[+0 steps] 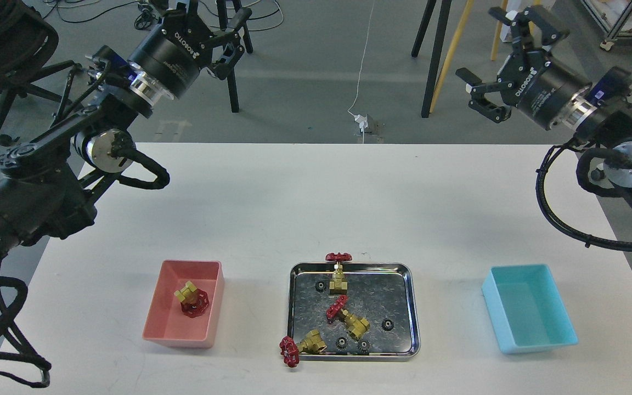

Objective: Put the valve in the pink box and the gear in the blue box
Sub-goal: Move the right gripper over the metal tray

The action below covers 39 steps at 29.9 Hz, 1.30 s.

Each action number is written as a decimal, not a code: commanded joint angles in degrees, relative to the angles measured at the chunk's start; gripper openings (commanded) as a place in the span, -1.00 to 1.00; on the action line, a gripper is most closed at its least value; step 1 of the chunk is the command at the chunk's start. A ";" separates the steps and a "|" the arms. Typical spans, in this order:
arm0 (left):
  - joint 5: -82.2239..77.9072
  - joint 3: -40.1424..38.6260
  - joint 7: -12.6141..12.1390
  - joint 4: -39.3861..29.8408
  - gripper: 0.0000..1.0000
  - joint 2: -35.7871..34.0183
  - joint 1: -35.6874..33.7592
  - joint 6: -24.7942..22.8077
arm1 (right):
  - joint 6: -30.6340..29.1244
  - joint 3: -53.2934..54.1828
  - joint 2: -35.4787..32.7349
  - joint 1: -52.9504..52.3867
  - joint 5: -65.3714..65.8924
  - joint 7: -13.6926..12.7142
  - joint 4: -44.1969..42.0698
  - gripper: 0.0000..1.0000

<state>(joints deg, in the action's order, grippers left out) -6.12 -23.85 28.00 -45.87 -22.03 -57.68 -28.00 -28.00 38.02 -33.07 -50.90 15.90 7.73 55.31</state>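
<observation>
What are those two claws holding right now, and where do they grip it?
Nothing. The left gripper and the right gripper are both raised above the far side of the table, open and empty. One valve lies in the pink box.

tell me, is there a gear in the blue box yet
No, the blue box shows only its bare floor, and all four gears, like this one, lie in the steel tray.

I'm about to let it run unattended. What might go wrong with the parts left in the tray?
Two valves overhang the tray rim: one at the back, one at the front-left corner. A nudge may tip them out. The gears, like this one, are tiny and flat, so an end effector may slip off. One gear sits close beside the back valve.
</observation>
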 commanded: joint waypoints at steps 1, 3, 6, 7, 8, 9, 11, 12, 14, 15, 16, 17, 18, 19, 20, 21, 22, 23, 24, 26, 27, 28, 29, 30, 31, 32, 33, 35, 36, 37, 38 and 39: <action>0.06 -0.14 0.00 -0.01 0.61 2.42 0.11 0.00 | 0.00 -11.00 -3.93 -6.39 11.94 -0.44 7.16 1.00; 0.06 -0.14 0.00 -0.09 0.61 3.56 0.11 0.00 | 0.00 -17.86 -5.16 -11.13 16.69 -0.53 11.29 1.00; 0.06 -0.58 0.00 -0.27 0.62 4.80 0.11 0.00 | 0.00 -28.14 -6.30 -18.60 22.05 -1.05 15.26 1.00; 0.06 -1.02 0.00 -0.36 0.62 5.23 0.11 0.00 | 0.00 -31.48 -6.22 -21.15 23.72 -1.58 17.01 1.00; 0.06 -1.37 0.00 -0.44 0.62 5.50 0.11 0.00 | 0.00 -34.56 -6.22 -23.43 25.48 -2.36 18.94 1.00; 0.06 -1.72 0.00 -0.53 0.62 5.76 0.11 0.00 | 0.00 -37.46 -6.22 -25.11 27.32 -3.24 20.78 1.00; 0.06 -2.34 0.00 -0.62 0.62 6.03 0.11 0.00 | 0.00 -42.30 -6.22 -28.01 33.11 -5.44 26.14 1.00; 0.06 -2.60 0.00 -0.71 0.62 6.12 0.11 0.00 | 0.00 -44.50 -6.39 -29.16 36.71 -5.97 29.38 1.00; 0.06 -2.96 0.00 -0.71 0.62 6.47 0.11 0.00 | 0.00 -49.07 -6.57 -31.01 44.18 -6.24 35.89 1.00; -0.03 -3.13 0.00 -0.62 0.62 6.82 0.11 0.00 | 0.00 -52.05 -6.48 -31.80 48.39 -6.24 39.05 1.00; -0.03 -3.31 0.00 -0.71 0.62 7.26 0.11 0.00 | 0.00 -55.56 -6.39 -32.42 52.70 -6.24 41.78 1.00; -0.03 -3.31 0.00 -0.71 0.62 7.52 0.11 0.00 | 0.00 -58.47 -6.39 -32.86 55.79 -6.24 43.64 1.00; -0.03 -3.31 0.00 -0.71 0.62 7.70 0.11 0.00 | 0.00 -61.54 -6.48 -33.12 58.52 -6.15 44.18 1.00; -0.03 -3.31 0.00 -0.80 0.63 7.79 0.11 0.00 | 0.00 -64.36 -6.48 -33.21 60.28 -6.15 44.01 1.00; -0.03 -3.31 0.00 -0.80 0.63 8.13 0.11 0.00 | 0.00 -66.56 -6.39 -33.21 61.95 -6.15 44.01 1.00; -0.03 -3.31 0.00 -0.80 0.63 8.49 0.11 0.00 | 0.00 -68.32 -6.48 -33.30 63.80 -6.15 43.92 1.00; -0.12 -3.31 0.00 -0.80 0.63 8.93 0.11 0.00 | 0.00 -69.82 -6.39 -33.30 66.60 -6.06 43.92 1.00; -0.12 -3.31 0.00 -0.80 0.63 9.28 0.11 0.00 | 0.00 -70.79 -6.22 -33.13 69.15 -5.98 43.92 1.00; -0.12 -3.31 0.00 -0.80 0.63 9.54 0.11 0.00 | 0.00 -71.06 -6.04 -32.78 70.66 -5.89 43.92 1.00; -0.12 -3.31 0.00 -0.80 0.63 9.81 0.20 0.00 | 0.00 -71.15 -4.82 -32.16 72.07 -5.89 43.83 1.00; -0.12 -3.31 0.00 -0.80 0.63 9.98 0.20 0.00 | 0.00 -71.33 -3.42 -32.07 72.17 -5.89 43.57 1.00; -0.12 -3.31 0.00 -0.80 0.63 10.25 0.29 0.00 | 0.00 -71.33 -2.36 -32.07 72.17 -5.98 43.31 1.00; -0.20 -3.31 0.00 -0.71 0.63 10.51 0.55 0.00 | 0.00 -71.33 -1.31 -32.16 72.17 -5.98 42.78 0.99; -0.20 -3.31 0.00 -0.71 0.63 10.86 0.64 0.00 | 0.00 -71.33 -0.43 -32.33 72.25 -5.98 42.34 0.98; -0.20 -3.31 0.00 -0.62 0.63 11.04 0.73 0.00 | 0.00 -71.33 0.63 -32.33 72.34 -5.98 41.81 0.97; -0.20 -3.31 0.00 -0.71 0.63 11.13 0.73 0.00 | 0.00 -71.41 2.20 -32.33 72.34 -5.98 41.03 0.97; -0.20 -3.31 0.00 -0.71 0.63 11.39 0.73 0.00 | 0.00 -71.50 3.53 -32.33 72.34 -5.98 40.24 0.97; -0.20 -3.31 0.00 -0.71 0.63 11.48 1.08 0.00 | 0.00 -71.50 6.43 -32.07 72.52 -6.06 37.87 0.96; -0.20 -3.31 0.00 -0.62 0.63 11.48 1.25 0.00 | 0.00 -71.50 8.18 -32.07 72.69 -6.06 36.38 0.96; -0.20 -3.31 0.00 -0.71 0.63 11.48 1.34 0.00 | 0.00 -71.50 9.85 -31.98 72.87 -6.06 35.05 0.96; -0.20 -3.31 0.00 -0.71 0.63 11.48 1.43 0.00 | 0.00 -71.50 11.17 -31.98 72.96 -6.06 34.00 0.95; -0.20 -3.31 0.00 -0.62 0.63 11.48 1.43 0.00 | 0.00 -71.59 12.66 -31.98 72.96 -6.06 33.12 0.95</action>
<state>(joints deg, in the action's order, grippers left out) -6.33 -27.17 28.00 -46.56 -10.57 -56.44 -28.00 -27.99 -33.49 -24.36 -82.97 88.65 1.68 91.29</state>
